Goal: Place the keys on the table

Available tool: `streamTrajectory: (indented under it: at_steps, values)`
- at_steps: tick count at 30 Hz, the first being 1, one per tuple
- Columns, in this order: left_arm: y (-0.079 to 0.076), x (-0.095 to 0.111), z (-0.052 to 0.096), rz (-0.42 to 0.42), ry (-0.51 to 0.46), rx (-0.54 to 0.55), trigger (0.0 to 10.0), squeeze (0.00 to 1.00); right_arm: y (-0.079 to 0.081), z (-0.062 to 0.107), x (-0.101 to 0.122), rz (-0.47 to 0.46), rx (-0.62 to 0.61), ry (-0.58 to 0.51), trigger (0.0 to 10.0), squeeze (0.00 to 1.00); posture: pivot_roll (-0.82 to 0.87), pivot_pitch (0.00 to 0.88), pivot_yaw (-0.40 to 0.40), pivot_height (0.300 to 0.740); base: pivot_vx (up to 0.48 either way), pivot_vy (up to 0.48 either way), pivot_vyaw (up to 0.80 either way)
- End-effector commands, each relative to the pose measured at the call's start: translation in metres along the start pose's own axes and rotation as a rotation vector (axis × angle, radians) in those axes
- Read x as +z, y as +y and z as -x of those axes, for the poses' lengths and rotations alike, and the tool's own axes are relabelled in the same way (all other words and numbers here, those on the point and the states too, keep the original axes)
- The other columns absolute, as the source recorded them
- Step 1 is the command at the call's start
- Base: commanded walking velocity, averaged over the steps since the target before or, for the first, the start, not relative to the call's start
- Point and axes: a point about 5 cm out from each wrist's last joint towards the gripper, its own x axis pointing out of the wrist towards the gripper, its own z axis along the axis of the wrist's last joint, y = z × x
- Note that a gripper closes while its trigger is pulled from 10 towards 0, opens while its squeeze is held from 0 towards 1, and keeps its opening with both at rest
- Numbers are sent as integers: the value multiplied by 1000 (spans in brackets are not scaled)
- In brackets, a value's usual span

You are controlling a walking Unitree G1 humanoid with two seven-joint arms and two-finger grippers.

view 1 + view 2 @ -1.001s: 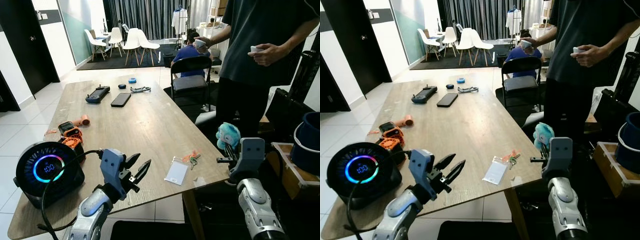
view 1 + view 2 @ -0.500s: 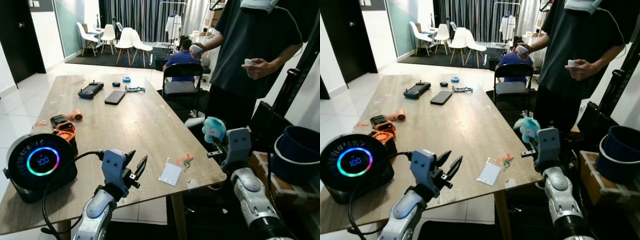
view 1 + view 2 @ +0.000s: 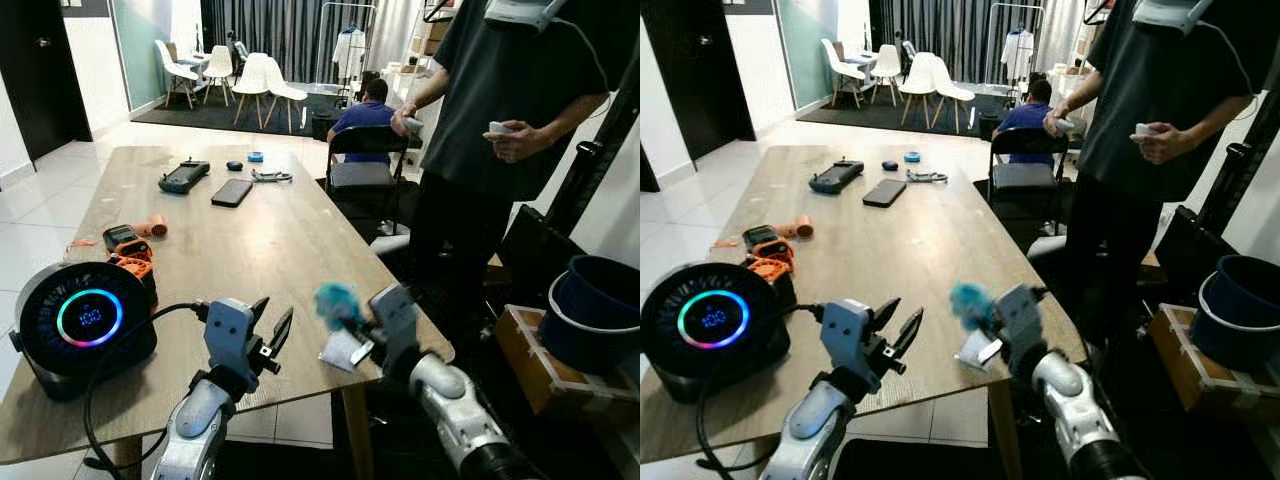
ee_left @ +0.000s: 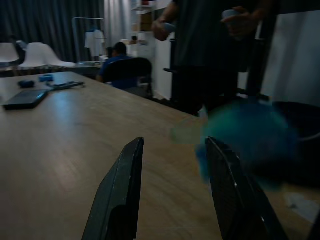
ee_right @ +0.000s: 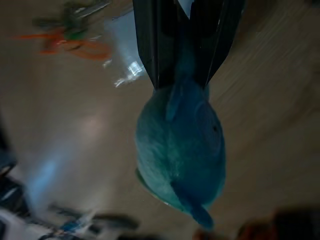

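My right gripper [image 3: 350, 318] is shut on a blue plush toy [image 3: 336, 303] and holds it just above the wooden table's [image 3: 250, 240] near right corner. In the right wrist view the toy [image 5: 180, 150] hangs from the black fingers [image 5: 155, 45]. Below it on the table lie a bunch of keys with orange tags [image 5: 75, 35] and a white card [image 5: 125, 60]. The card [image 3: 338, 351] also peeks out beside the arm. My left gripper [image 3: 272, 333] hovers open over the table's front edge, empty, its fingers [image 4: 122, 195] apart.
A round black device with a glowing ring [image 3: 85, 320] stands at the near left, with orange tools [image 3: 128, 250] behind it. A phone [image 3: 232, 192] and a controller [image 3: 183, 177] lie at the far end. A person [image 3: 500, 130] stands at the right beside a black chair [image 3: 360, 160] and a blue bucket [image 3: 600, 310].
My right arm has swung left from beside the table's edge to over its near right corner, carrying the blue toy. The left gripper has stayed put.
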Motion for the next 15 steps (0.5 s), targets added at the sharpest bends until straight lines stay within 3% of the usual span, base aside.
streamTrajectory:
  at_steps: [1,13,15]
  values:
    - [-5,-3,-2,-2,9,-6,10000,0,2,3,-14,20,-17,62,10000,0,27,70,-65,740,0,0,0]
    - [-6,-5,-4,-7,15,-5,10000,0,0,-13,4,-5,-82,-7,10000,0,18,78,-45,740,0,0,0]
    - [-6,-5,-5,-8,15,-5,10000,0,-7,-15,8,-19,-151,-15,10000,0,20,79,-42,740,0,0,0]
